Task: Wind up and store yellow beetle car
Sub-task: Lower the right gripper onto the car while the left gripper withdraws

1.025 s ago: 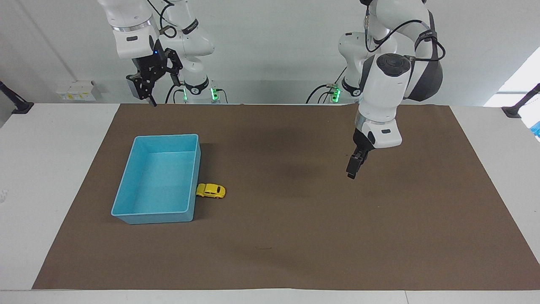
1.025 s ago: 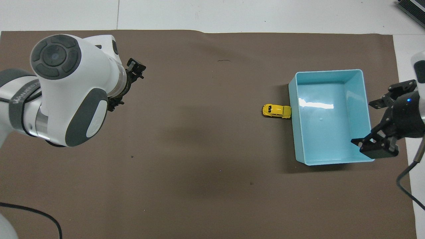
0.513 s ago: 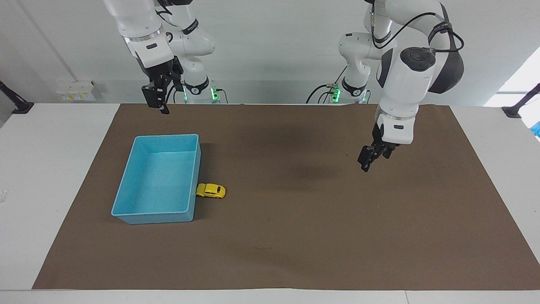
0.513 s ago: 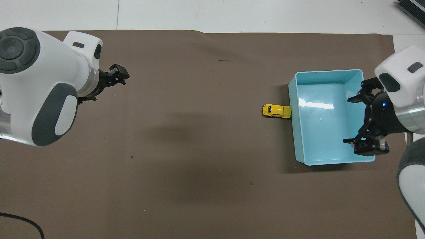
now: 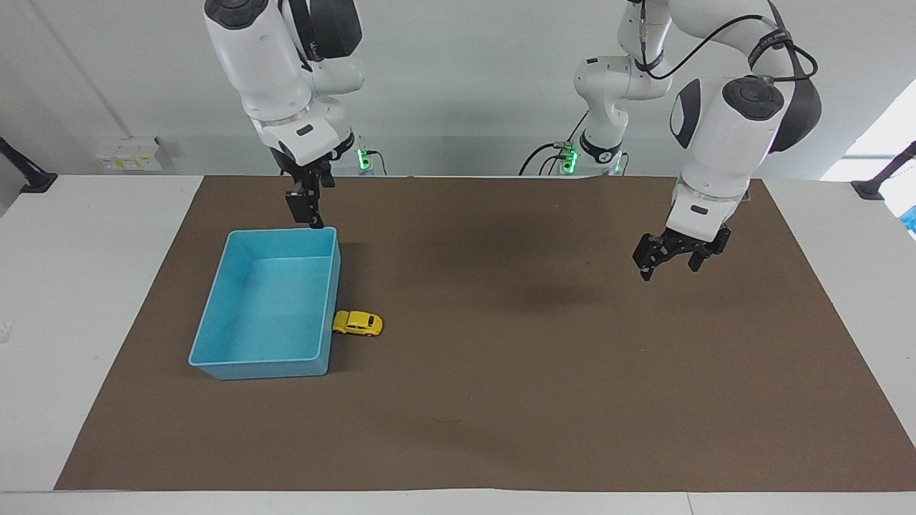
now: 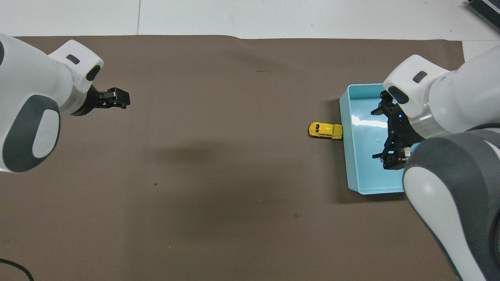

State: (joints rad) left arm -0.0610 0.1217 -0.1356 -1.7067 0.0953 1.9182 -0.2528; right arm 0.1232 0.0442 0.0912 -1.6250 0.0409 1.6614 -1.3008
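The yellow beetle car (image 5: 357, 323) (image 6: 325, 130) stands on its wheels on the brown mat, its tail against the blue bin's long wall on the side toward the left arm's end. The blue bin (image 5: 215, 315) (image 6: 365, 171) has nothing in it. My right gripper (image 5: 309, 217) (image 6: 382, 134) hangs open and empty over the middle of the bin's length. My left gripper (image 5: 669, 263) (image 6: 118, 97) hovers open and empty over bare mat toward the left arm's end of the table, well away from the car.
The brown mat (image 5: 501, 400) covers most of the white table. Grey brackets sit at the table's corners nearest the robots (image 5: 32, 182). A small dark mark (image 6: 263, 71) lies on the mat farther from the robots than the car.
My right gripper moved a little toward the left arm's end and came down over the bin. My left gripper drew back toward the left arm's end and turned. Car and bin stayed put.
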